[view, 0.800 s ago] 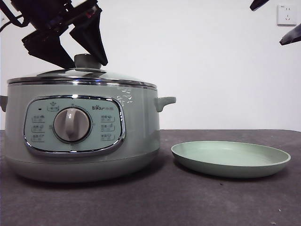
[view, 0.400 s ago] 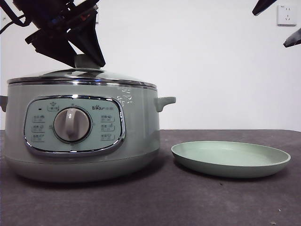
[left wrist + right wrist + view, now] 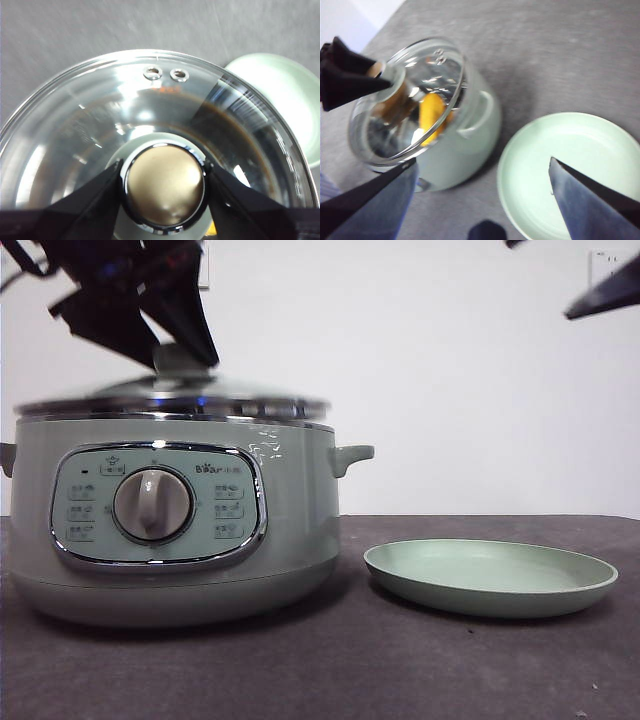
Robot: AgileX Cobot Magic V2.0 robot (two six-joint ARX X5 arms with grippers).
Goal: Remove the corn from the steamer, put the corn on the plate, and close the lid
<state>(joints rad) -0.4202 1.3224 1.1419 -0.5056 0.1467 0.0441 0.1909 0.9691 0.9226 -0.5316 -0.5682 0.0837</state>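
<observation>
The pale green steamer [image 3: 170, 530] stands at the left of the table. Its glass lid [image 3: 170, 400] is blurred and sits just above the pot's rim. My left gripper [image 3: 165, 340] is shut on the lid's knob [image 3: 165, 185], one black jaw on each side of it. Through the glass the yellow-orange corn [image 3: 431, 117] lies inside the pot. To the right of the pot rests the pale green plate [image 3: 490, 575], with nothing on it. High over the plate [image 3: 555, 165], my right gripper [image 3: 483, 161] hangs open, holding nothing.
The dark grey tabletop [image 3: 330, 670] runs in front of the pot and plate. A white wall with a socket [image 3: 610, 270] stands behind. The pot's side handle [image 3: 350, 455] juts toward the plate.
The left jaws closed in on the knob, and the lid has now risen slightly off the pot's rim. The right gripper's tips shifted at the top right corner.
</observation>
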